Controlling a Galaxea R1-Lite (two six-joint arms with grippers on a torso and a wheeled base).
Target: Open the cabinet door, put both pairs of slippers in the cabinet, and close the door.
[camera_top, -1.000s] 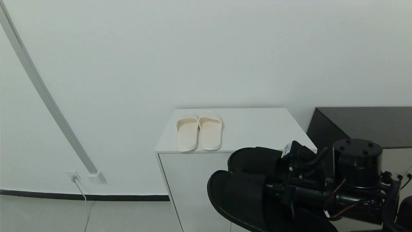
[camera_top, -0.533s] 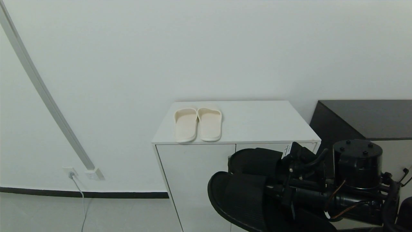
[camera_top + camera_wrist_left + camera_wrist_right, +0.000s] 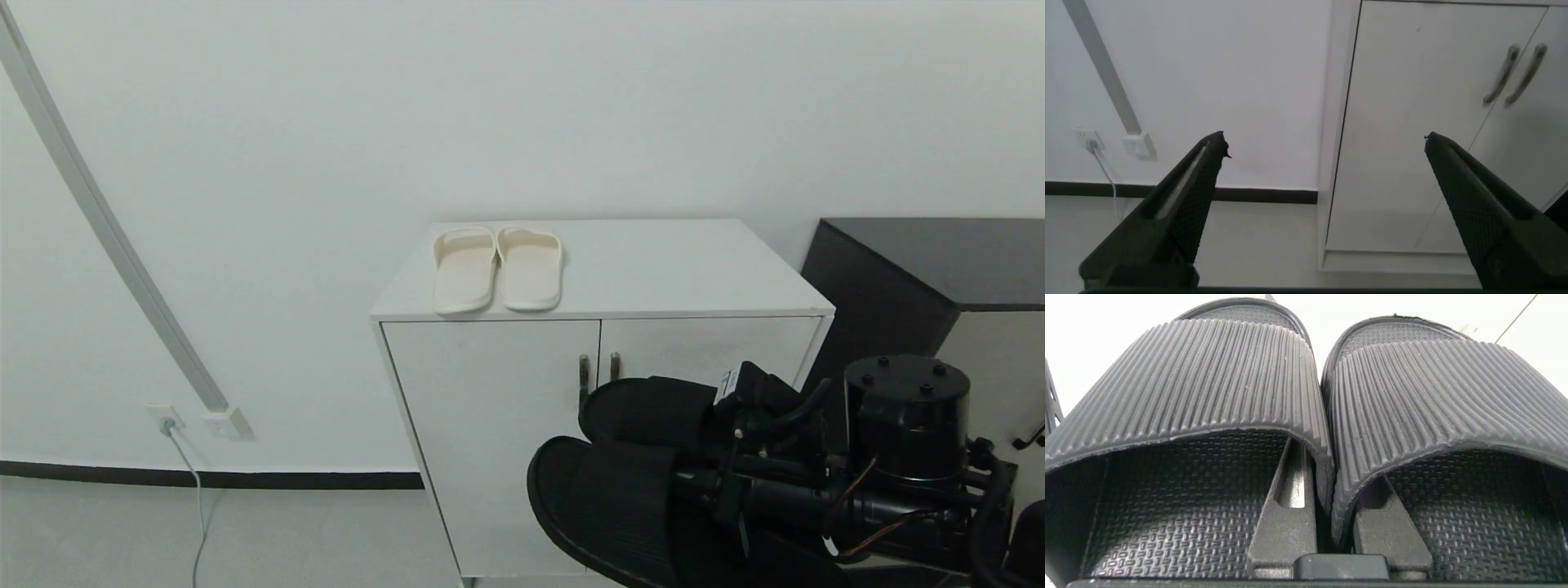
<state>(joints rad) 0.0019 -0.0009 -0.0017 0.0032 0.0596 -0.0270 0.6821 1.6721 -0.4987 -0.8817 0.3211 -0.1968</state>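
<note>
Head view: the right gripper point(image 3: 727, 472) clamps the black slippers point(image 3: 624, 482) before the closed cabinet point(image 3: 490, 425); the cream slippers point(image 3: 498, 268) lie on the cabinet's top, above and left of the gripper. Left wrist view: the left gripper point(image 3: 1324, 140) gapes wide and holds nothing, the cabinet's handles point(image 3: 1519, 73) ahead of it. Right wrist view: the right gripper's fingers point(image 3: 1286, 510) pinch the pair's adjoining walls.
</note>
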